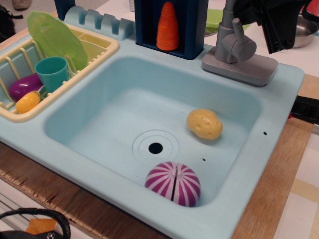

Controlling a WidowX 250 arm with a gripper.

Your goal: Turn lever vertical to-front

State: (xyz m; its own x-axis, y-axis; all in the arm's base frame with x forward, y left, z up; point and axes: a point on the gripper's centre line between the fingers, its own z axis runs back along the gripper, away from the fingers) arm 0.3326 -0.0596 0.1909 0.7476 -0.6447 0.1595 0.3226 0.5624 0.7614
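A striped ball [173, 183] and potato [205, 124] are seen in the sink [75, 149]. Behind the sink, the lever [238, 31], judged light, stiff and smooth, is best pushed near its tip. The gripper [271, 20] is above it; its jaw state cannot be told.

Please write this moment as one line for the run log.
stage: turning lever | gripper: at lever top, fingers state unclear | lever: leaning left of upright on knob | sink: potato, purple striped toy

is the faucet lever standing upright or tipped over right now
Tipped. The lever slants up and left from its round knob rather than standing vertical. The dark gripper hangs just above it; its jaws cannot be made out.
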